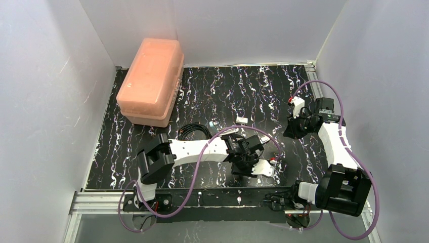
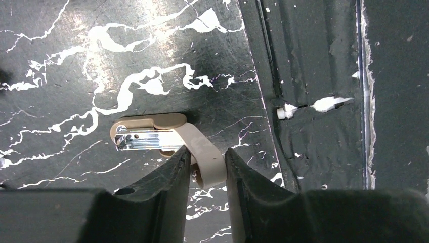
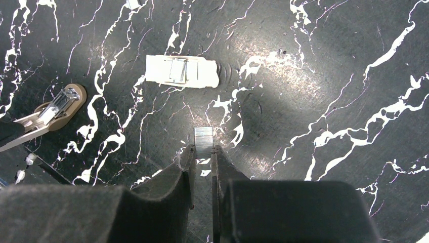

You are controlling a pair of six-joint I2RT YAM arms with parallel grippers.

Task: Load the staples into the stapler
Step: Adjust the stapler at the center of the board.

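Silvery staples (image 3: 203, 137) sit pinched in the right tool (image 3: 203, 149), its jaws drawn narrow on the strip's near end while the rest juts free toward twelve o'clock over the black marbled desk (image 3: 324, 86). At about nine o'clock from that strip lies the stapler (image 2: 149, 136), swung open with its metal channel facing up. The left tool (image 2: 207, 153) is closed narrow around the swung-out cover, a finger pressing it from either side. A white block (image 3: 182, 71) rests on the desk between eleven and twelve o'clock from the strip, apart from both tools. We judge the loading not yet done, since strip and channel are well apart. We see several ways it could fail from here. The right tool grips only one end of the strip, so any knock against the channel wall could twist it in the jaws or snap it into pieces. The left tool holds the cover, not the base, so downward pressure from the strip may rock or slide the base and spoil the alignment. The desk's edge seam runs at about seven o'clock from the stapler, and a shove that way could leave it sitting unevenly. With both tools meeting over so small a target, their fingers may also collide. We cannot tell whether the channel already holds staples.
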